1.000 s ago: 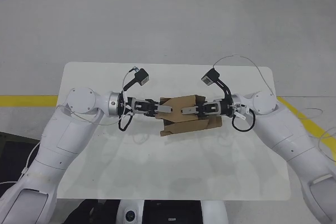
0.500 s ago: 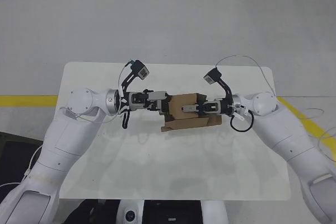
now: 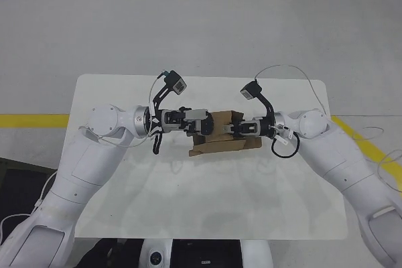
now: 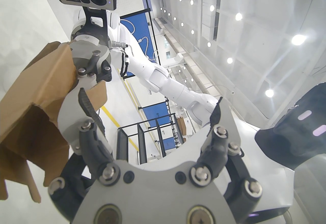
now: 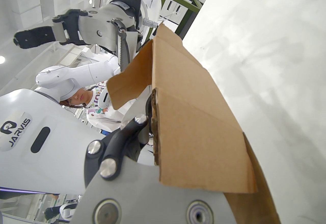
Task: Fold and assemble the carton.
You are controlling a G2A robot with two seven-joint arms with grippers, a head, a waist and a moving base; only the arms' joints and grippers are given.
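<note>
A brown cardboard carton (image 3: pixel 221 134) is held partly folded above the middle of the white table (image 3: pixel 120 187), between my two grippers. My left gripper (image 3: pixel 199 124) is open at the carton's left end. In the left wrist view its fingers (image 4: pixel 86 105) stand wide apart, one lying against a flap of the carton (image 4: pixel 33 92). My right gripper (image 3: pixel 237 128) is at the carton's right end, shut on a wall of it. In the right wrist view the carton (image 5: pixel 191 120) hides most of that gripper, and one of its fingers (image 5: pixel 127 130) presses the cardboard edge.
The table's bare white top stretches to all sides of the carton, with most room toward the front edge. A yellow floor stripe (image 3: pixel 27 120) runs past the table's left side. A thin cable (image 3: pixel 301 74) loops over the right arm.
My left gripper has risen, opened and turned at the wrist. The carton has kept about the same width and partly folded shape. My right gripper kept its hold.
</note>
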